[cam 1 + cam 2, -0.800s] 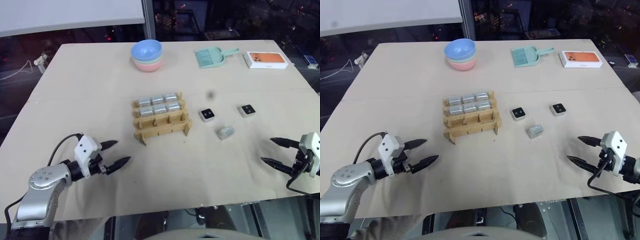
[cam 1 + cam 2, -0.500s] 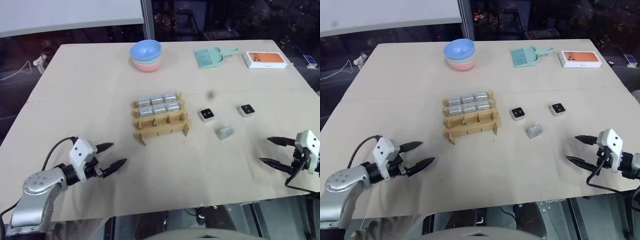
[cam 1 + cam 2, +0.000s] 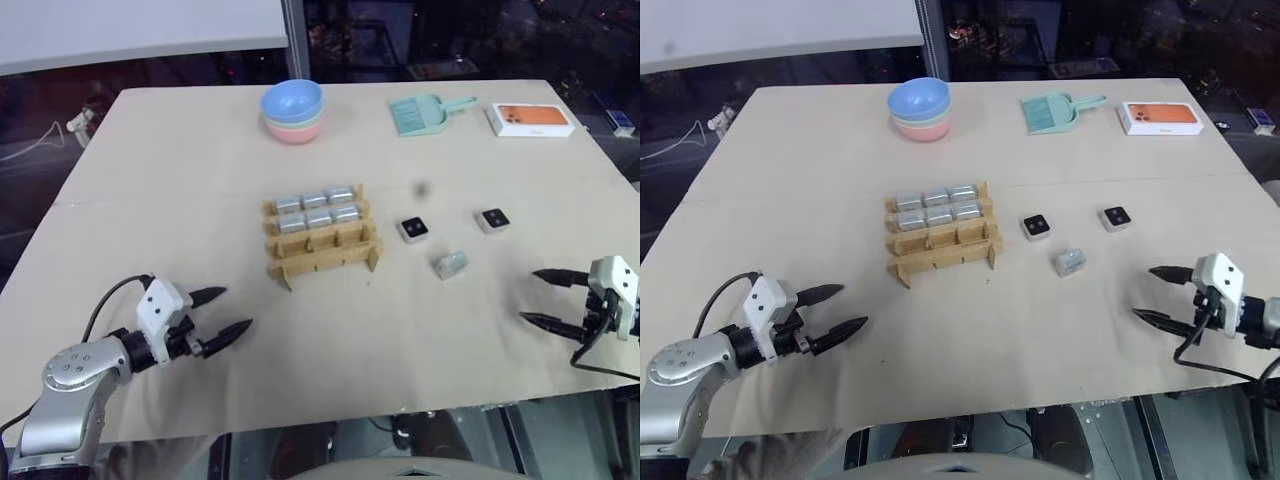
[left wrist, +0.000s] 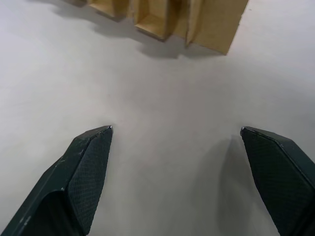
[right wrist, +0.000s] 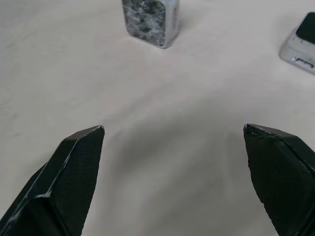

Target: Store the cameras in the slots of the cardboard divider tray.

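Both grippers, left [image 3: 220, 312] and right [image 3: 540, 297], sit spread wide and empty at the lower corners. Mid-frame, I see the tray [image 3: 322, 247] with six cameras [image 3: 318, 208] filling its two far rows, near row seemingly empty. Three loose cameras [image 3: 450, 264] lie right of it, nearer my right gripper.

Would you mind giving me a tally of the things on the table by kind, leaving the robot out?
Cameras in the cardboard divider tray: 6
Cameras loose on the table: 3
Divider trays: 1
Stacked bowls: 3
Teal dustpan: 1
Orange-and-white box: 1
Total: 15
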You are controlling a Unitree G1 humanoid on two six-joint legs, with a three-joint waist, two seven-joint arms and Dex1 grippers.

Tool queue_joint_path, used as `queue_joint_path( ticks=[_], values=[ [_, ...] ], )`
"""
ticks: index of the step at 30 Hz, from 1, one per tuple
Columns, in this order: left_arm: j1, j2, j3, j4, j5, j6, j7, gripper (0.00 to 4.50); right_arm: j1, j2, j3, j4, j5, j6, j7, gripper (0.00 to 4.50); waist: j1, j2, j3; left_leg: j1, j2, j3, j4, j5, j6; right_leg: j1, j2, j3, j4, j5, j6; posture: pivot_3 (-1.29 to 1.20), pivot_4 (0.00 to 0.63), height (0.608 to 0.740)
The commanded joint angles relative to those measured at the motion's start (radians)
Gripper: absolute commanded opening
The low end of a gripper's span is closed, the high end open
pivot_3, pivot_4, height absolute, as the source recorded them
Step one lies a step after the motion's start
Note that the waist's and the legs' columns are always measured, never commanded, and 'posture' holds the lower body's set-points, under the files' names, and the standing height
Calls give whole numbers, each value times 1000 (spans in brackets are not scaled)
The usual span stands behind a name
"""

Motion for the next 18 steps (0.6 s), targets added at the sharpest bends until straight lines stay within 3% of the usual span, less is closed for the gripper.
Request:
queue_joint_path(
  ticks=[1,5,12,18],
  values=[
    [-16,25,28,14,-13,-31,-32,4301,-60,-24,15,27,-16,-12,10,4500,0,0,0,0,0,0,0,0,0,0,0,0,0,0,0,0,150,740],
    [-40,43,51,-20,-85,0,-94,4301,-199,6,34,132,-87,8,-141,4500,-1,0,0,0,0,0,0,0,0,0,0,0,0,1,-1,0,150,740],
    [-97,144,104,-97,-265,153,-221,4301,-447,149,38,216,-91,233,-431,4500,-3,1,1,-1,0,0,0,0,0,-1,1,0,1,1,-1,0,150,740],
    [-209,258,116,-122,-357,256,-319,4301,-581,251,57,375,-109,327,-536,4500,-1,1,1,-4,-1,1,0,0,0,-1,1,-1,0,1,-1,0,150,740]
  ],
)
